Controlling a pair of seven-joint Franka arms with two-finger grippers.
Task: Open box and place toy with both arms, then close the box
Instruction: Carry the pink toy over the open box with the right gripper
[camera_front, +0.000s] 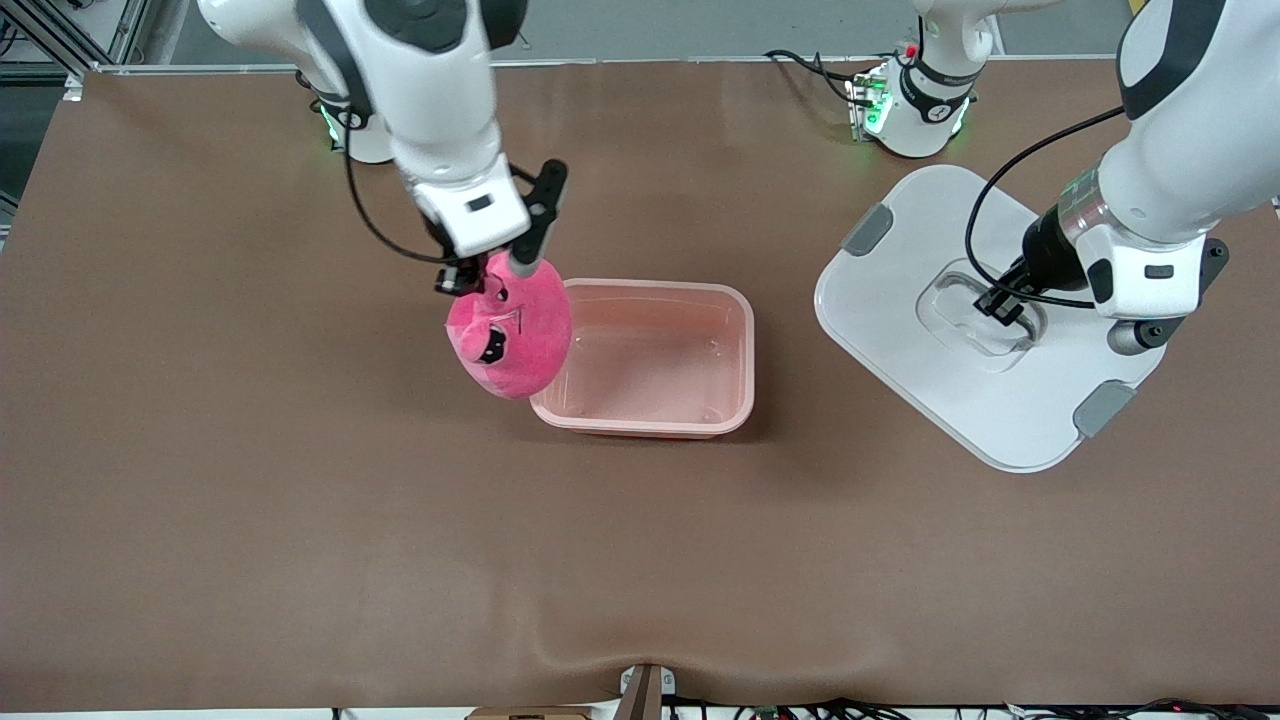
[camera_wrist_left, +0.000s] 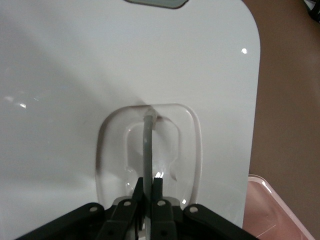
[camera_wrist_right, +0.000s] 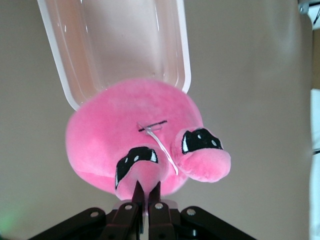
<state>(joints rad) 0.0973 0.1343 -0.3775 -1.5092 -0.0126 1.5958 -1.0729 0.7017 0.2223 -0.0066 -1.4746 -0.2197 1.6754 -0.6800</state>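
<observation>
Pink plush hangs from the right gripper (camera_front: 495, 272), whose fingers are pinched tight on one of the toy's (camera_front: 510, 335) eye stalks; in the right wrist view the two black pads close on the stalk at the bottom centre of the frame, with the round body dangling below them and the open tub showing past it. In the front view the toy sits a little left of centre, and it overlaps only the end rim of the box (camera_front: 745, 345) that faces the right arm's side of the table, so most of its bulk looks to be over bare brown table (camera_front: 300, 520) and not yet over the cavity. That is the relation the next move depends on: the open box lies from the toy toward the left arm's end of the table, with its long axis running along that same line, so a short carry along that axis should bring the plush over the middle before the fingers let go. A release at this spot would likely catch the rim. The left gripper (camera_front: 1005, 300) is at the right of the front view, clamped on the clear handle (camera_wrist_left: 148, 145) of the white lid (camera_front: 930, 400), which is off the box and well apart from it; the lid is held well above the table.
</observation>
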